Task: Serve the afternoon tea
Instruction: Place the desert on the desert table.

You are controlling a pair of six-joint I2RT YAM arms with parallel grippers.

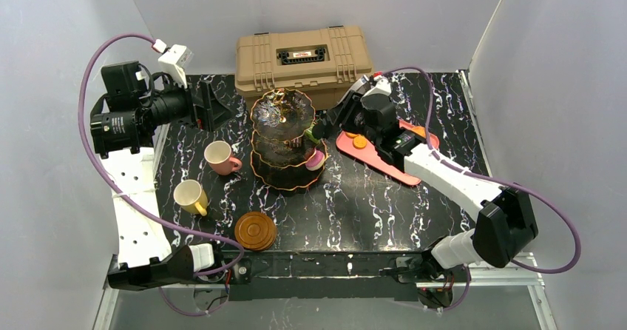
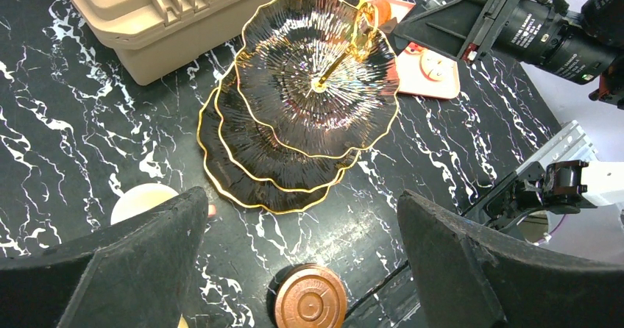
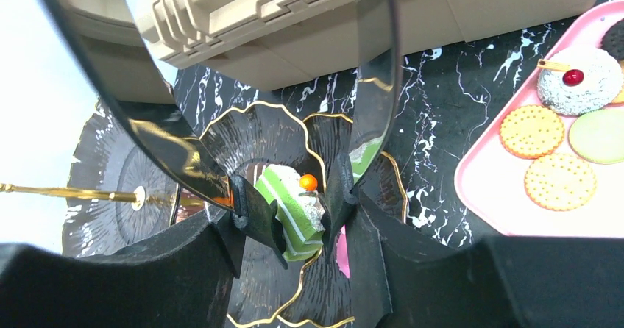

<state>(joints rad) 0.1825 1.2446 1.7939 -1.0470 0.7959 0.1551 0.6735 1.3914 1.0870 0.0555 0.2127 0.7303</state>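
The right gripper (image 3: 294, 218) is half closed on a green cake (image 3: 287, 195), pinching its sides over a lower tier of the stand (image 3: 257, 133). The cake looks soft, light and crushable, so grip it gently. The left gripper (image 2: 302, 232) is wide open and empty.

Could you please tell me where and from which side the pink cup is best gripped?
Likely the rim of the pink cup, from above: it stands upright, mouth open, so one finger fits inside the wall. Take the left side, since its handle juts right, toward the tiered stand.
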